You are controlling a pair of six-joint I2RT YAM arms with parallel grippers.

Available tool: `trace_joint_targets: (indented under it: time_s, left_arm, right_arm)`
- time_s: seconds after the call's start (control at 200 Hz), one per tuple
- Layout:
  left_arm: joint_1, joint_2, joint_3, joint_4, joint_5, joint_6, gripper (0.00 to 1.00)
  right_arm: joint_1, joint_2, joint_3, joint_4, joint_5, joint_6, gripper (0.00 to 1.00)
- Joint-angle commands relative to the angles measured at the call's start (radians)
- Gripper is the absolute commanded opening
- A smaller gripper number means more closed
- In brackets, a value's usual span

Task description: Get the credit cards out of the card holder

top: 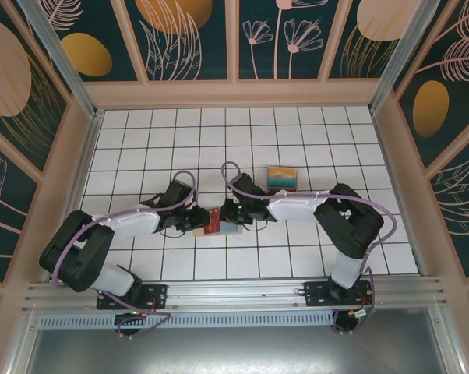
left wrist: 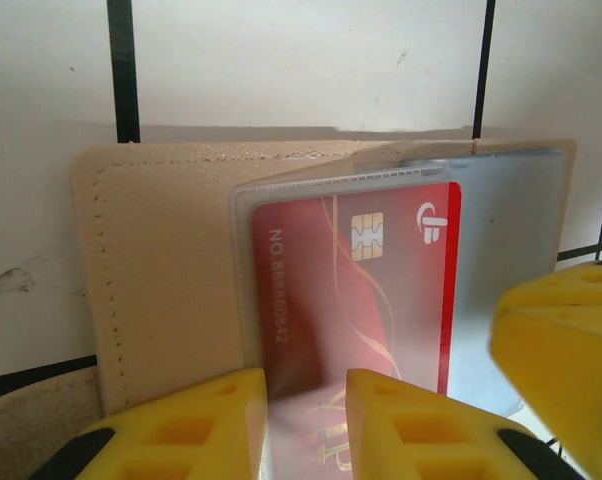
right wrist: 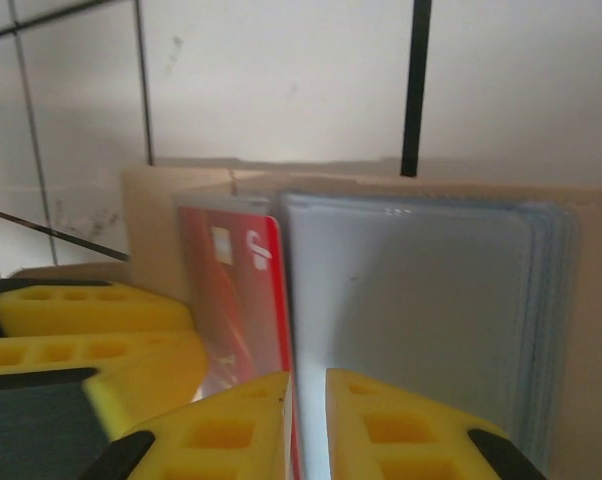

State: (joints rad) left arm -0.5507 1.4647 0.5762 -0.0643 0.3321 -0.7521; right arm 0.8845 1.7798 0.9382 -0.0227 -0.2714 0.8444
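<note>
**Left wrist view.** Your left gripper [left wrist: 306, 392] stands with its jaws a narrow gap apart. The face of the red card [left wrist: 361, 300] shows through that gap and runs on past the fingertips, with its chip at the far end. You cannot tell whether the fingers press on the card. The card sits in a clear sleeve of the tan card holder [left wrist: 161, 270]. The holder lies open on the white tiled table [left wrist: 281, 60], beyond the jaws and out past the left-hand finger. More clear sleeves [left wrist: 511, 240] lie beyond the right-hand finger, and one yellow finger [left wrist: 566, 350] of the other arm lies over them.

**Right wrist view.** Your right gripper [right wrist: 308, 390] has its jaws nearly together. The line where the red card meets the stack of clear sleeves runs straight into the slit between them. You cannot tell whether they pinch a sleeve, the card or nothing. The sleeves spread beyond the right-hand finger. The red card and the left arm's fingers [right wrist: 91, 310] lie off the left-hand one.

**Top view.** Both grippers meet tip to tip over the card holder. A small pile of coloured cards [top: 281, 178] lies on the tiles well apart from both sets of jaws, on the far side of the right arm.
</note>
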Motion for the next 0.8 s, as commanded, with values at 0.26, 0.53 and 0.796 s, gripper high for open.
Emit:
trace_joint_targets:
  time_s: [0.26, 0.53, 0.796]
  left_arm:
    - [-0.008, 0.018, 0.002, -0.045, 0.0, 0.01, 0.29]
    - [-0.008, 0.017, 0.001, -0.043, 0.002, 0.01, 0.29]
    - [-0.008, 0.018, 0.001, -0.04, 0.006, 0.009, 0.29]
  right_arm:
    - [0.016, 0.051, 0.044, 0.028, -0.075, -0.004, 0.17]
    - [0.018, 0.062, 0.042, 0.004, -0.065, -0.005, 0.17]
    - [0.022, 0.068, 0.047, 0.021, -0.088, -0.007, 0.01]
